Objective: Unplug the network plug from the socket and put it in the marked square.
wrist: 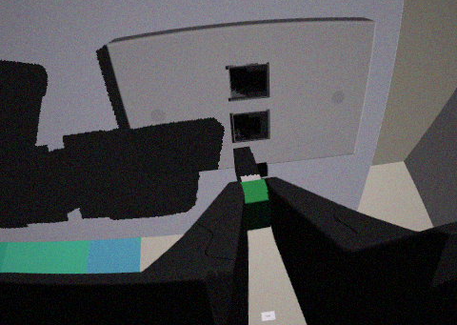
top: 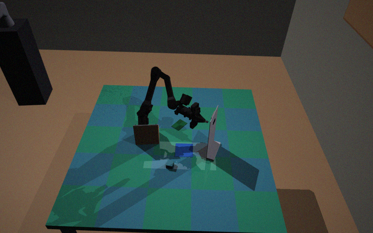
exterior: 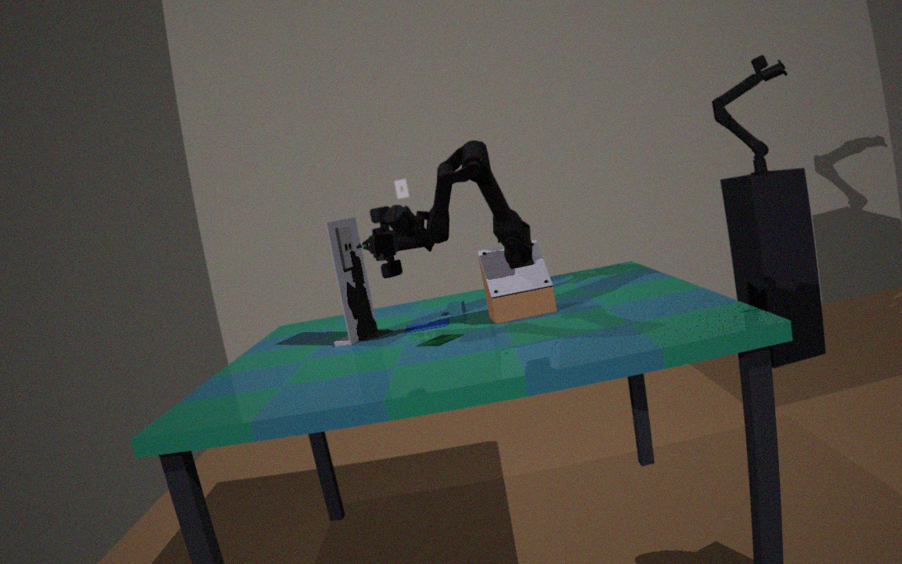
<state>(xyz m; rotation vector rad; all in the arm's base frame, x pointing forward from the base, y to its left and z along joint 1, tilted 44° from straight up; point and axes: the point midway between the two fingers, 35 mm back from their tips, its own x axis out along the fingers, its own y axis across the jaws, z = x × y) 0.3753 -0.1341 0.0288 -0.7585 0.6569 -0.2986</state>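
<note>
pincer (wrist: 255,205) gripping plug (wrist: 255,191) (clear of panel (wrist: 190,1))

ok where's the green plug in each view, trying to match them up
Top: the plug is a tiny speck at the gripper tip, just left of the upright panel.
Exterior: too small to make out; it would be at the gripper tip, right of the panel.
Wrist: centre frame, plug pinched between the dark fingers, below two open sockets.
Shared landmark: the grey upright panel.
</note>
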